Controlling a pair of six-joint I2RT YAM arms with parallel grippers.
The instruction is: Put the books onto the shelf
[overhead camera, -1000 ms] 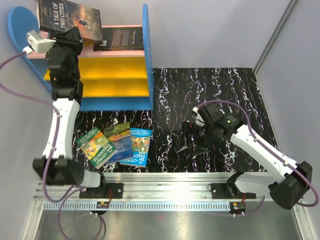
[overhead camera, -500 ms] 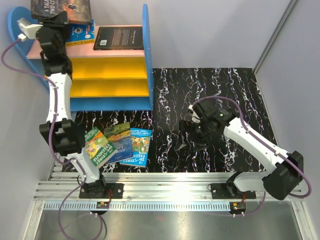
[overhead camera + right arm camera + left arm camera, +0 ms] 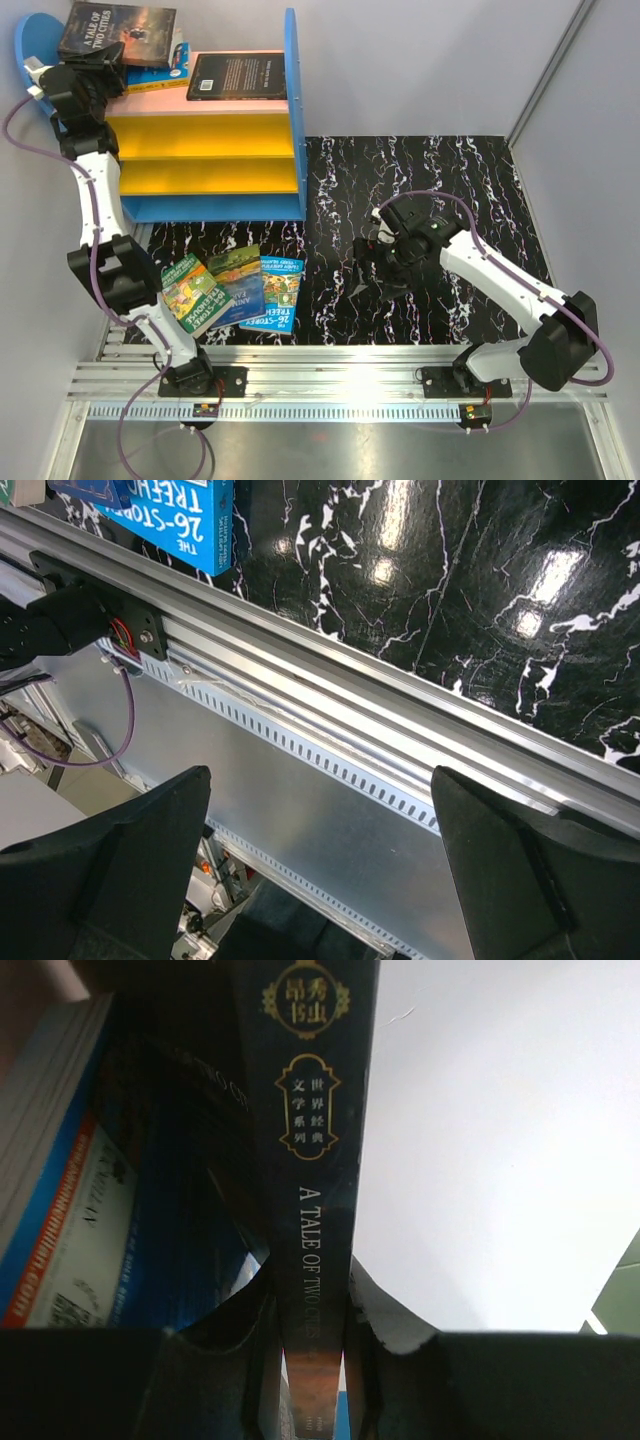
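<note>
Setting the dark book [image 3: 117,32] down well means squaring it over the blue book [image 3: 160,70] at the shelf's [image 3: 292,100] ten o'clock end before release; the left end effector [image 3: 312,1310] pinches its spine. The right end effector [image 3: 320,855] hangs spread, empty. Three books [image 3: 235,288] lie at seven o'clock.

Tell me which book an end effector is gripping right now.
The dark paperback titled A Tale of Two Cities, clamped at its spine in the left end effector at the left end of the pink-topped shelf; the other books lie free.
</note>
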